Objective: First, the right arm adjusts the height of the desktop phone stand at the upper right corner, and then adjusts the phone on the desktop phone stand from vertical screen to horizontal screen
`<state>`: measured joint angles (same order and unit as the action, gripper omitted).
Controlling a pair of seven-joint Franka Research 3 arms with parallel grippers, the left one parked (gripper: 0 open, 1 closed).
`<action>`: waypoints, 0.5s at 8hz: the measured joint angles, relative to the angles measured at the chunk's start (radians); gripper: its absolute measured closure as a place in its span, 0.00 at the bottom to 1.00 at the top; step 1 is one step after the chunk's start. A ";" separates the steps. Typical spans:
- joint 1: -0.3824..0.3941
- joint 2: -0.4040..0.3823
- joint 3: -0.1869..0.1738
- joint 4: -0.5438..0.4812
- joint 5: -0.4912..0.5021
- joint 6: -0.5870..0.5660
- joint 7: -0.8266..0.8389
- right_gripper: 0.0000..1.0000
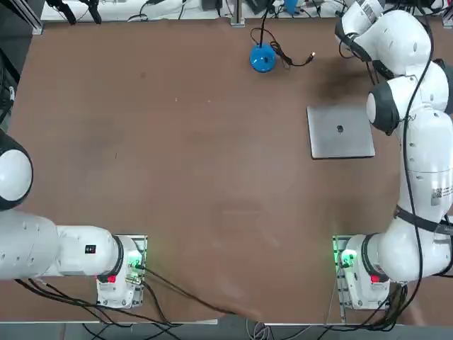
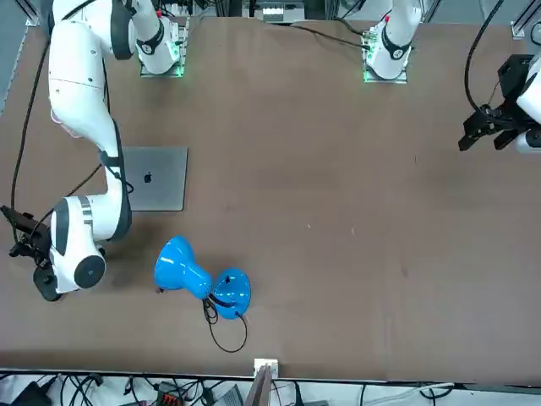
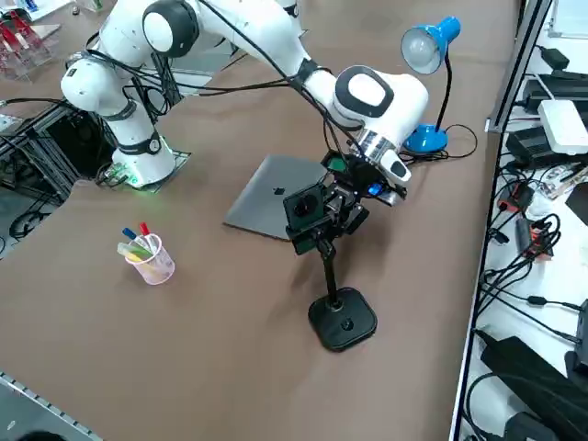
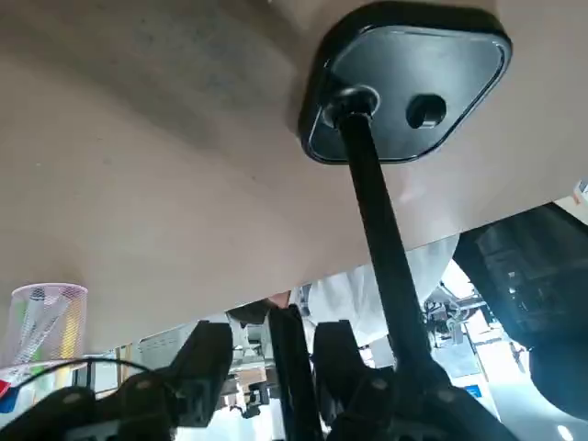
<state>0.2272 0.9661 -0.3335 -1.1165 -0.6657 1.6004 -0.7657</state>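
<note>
The desktop phone stand is black, with a flat base [image 3: 343,322] on the brown table and a thin pole [image 3: 326,266] rising from it. The phone [image 3: 301,208], a small black slab, sits clipped at the pole's top. My right gripper [image 3: 354,213] is right against the phone and its clip, reaching in from the lamp side. In the right wrist view, the pole [image 4: 377,220] runs from the base [image 4: 404,78] down to the gripper. In the top view my right arm [image 1: 396,42] hides the stand and phone.
A closed silver laptop [image 3: 266,197] lies just behind the stand. A blue desk lamp [image 3: 427,46] with a cable stands farther back. A clear cup of pens [image 3: 147,255] sits to the left. The table edge [image 3: 473,303] and loose cables run close on the right.
</note>
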 joint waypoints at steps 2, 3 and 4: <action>0.000 0.001 0.000 0.000 -0.001 0.000 0.000 0.57; 0.001 0.001 -0.001 0.001 -0.003 0.000 0.000 0.63; 0.001 0.001 -0.001 0.002 -0.004 0.000 0.000 0.70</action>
<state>0.2285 0.9671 -0.3348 -1.1143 -0.6700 1.6000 -0.7657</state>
